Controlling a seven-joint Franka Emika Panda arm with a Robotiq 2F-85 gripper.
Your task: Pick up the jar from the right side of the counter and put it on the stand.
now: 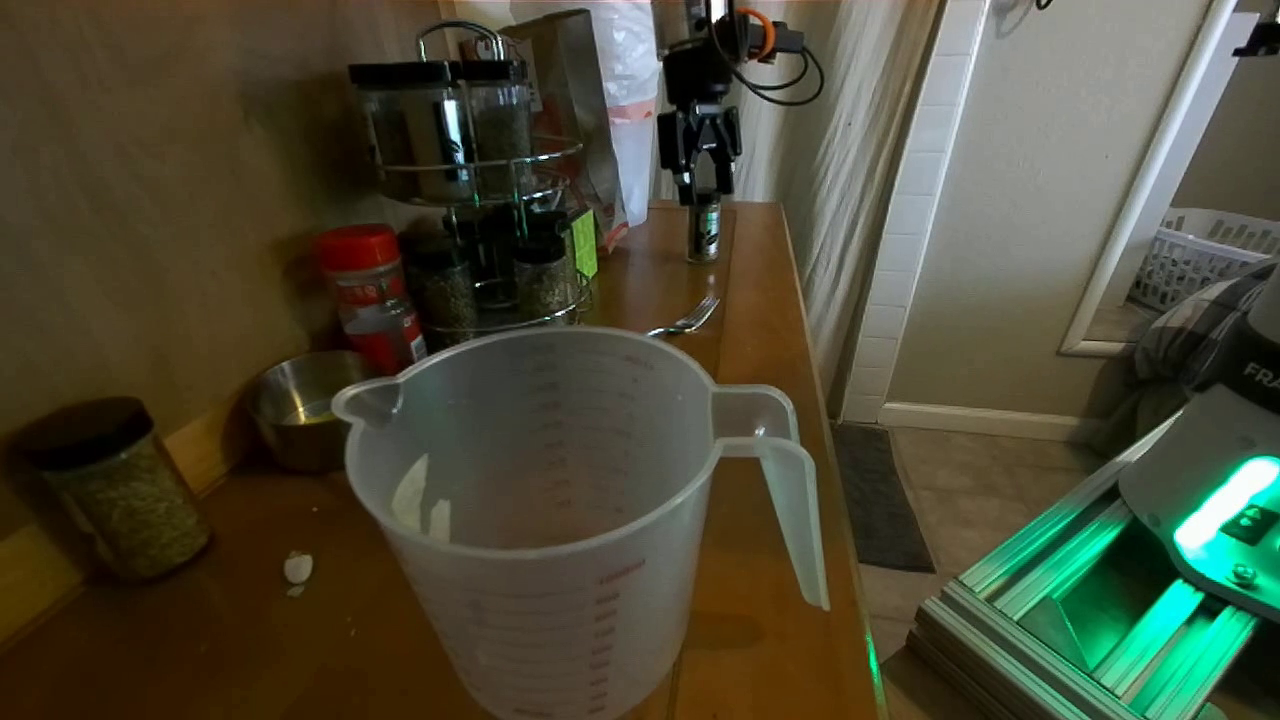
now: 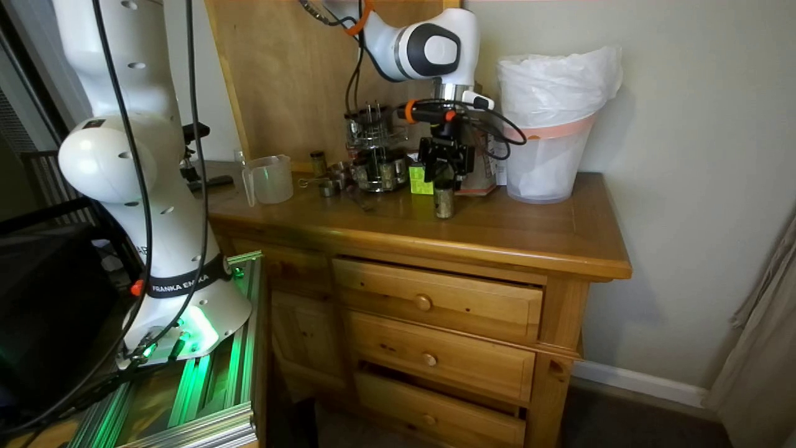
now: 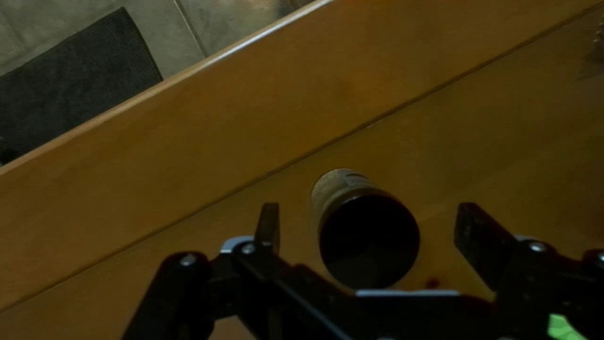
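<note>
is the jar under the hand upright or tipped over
Upright: in both exterior views the jar stands on its base on the counter, and the wrist view looks down onto its dark cap.

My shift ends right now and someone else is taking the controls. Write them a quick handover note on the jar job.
Gripper: open; the wrist view shows the jar between its jaws, with gaps on both sides.
Jar: upright on the counter, not gripped.
Stand: on the same counter, holding other jars; I can't confirm a free spot.
Done: gripper lined up at the jar.
Left: close, lift, carry to the stand, set down, release.
</note>
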